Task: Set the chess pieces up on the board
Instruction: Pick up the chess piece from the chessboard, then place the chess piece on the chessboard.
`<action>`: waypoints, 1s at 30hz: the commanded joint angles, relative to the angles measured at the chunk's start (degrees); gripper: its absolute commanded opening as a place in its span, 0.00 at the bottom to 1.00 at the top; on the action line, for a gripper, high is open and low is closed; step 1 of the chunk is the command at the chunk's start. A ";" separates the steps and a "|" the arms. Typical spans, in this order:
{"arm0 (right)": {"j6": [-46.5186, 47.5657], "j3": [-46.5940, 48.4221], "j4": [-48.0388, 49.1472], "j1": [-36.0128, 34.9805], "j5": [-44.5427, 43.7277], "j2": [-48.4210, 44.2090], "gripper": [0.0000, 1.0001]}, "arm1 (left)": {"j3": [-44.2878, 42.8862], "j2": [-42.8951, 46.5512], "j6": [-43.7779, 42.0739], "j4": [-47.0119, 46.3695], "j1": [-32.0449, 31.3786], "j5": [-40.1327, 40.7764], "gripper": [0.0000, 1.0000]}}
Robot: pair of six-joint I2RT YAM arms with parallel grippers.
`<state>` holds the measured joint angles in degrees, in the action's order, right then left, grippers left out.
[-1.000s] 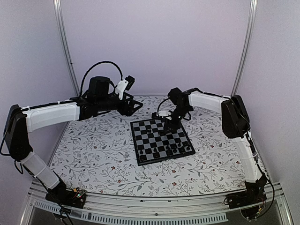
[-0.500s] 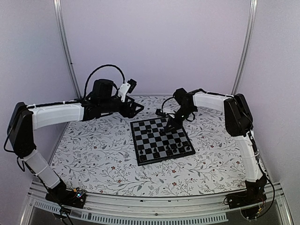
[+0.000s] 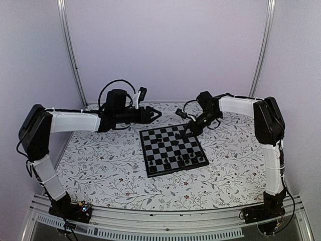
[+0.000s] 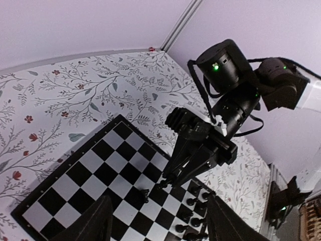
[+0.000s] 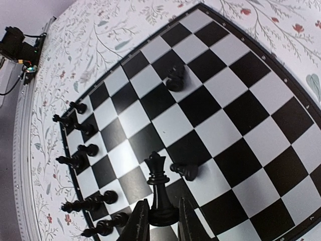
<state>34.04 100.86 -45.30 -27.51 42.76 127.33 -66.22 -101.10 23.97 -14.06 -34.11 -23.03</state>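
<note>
**Top view.** The board (image 3: 173, 150) lies between my arms, and most pieces (image 3: 183, 159) stand along its near edge. The right claw (image 3: 188, 131) hangs over the far edge. The left claw (image 3: 155, 114) hovers beyond the far left corner, probably to take the piece from the right claw.

**Left wrist view.** The left claw (image 4: 159, 213) is spread wide and holds nothing.

**Right wrist view.** The right claw (image 5: 161, 210) is clenched on the base of a tipped-over crowned piece (image 5: 158, 186), which I judge is bound for its square. Two strays (image 5: 175, 79) sit mid-board.

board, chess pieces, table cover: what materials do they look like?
Board: looks like rigid plastic, semi-gloss; smooth checks, small dots along the black border. Chess pieces: probably moulded black plastic; uniform colour, slight sheen. Table cover: printed floral sheet, matte; cloth or vinyl, cannot tell.
</note>
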 commanded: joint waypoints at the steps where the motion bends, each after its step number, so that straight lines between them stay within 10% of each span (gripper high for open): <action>1: -2.86 -1.87 3.02 -0.31 6.59 -4.29 0.12 | 1.94 -2.85 14.19 -11.82 -1.11 -4.69 0.66; 30: -3.76 -5.50 3.73 -0.27 12.49 -8.75 0.13 | -1.72 -17.95 30.40 -26.85 -7.46 -11.93 0.38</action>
<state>30.57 95.92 -41.93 -27.68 54.59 120.49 -66.48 -117.47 52.40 -36.12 -40.88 -32.58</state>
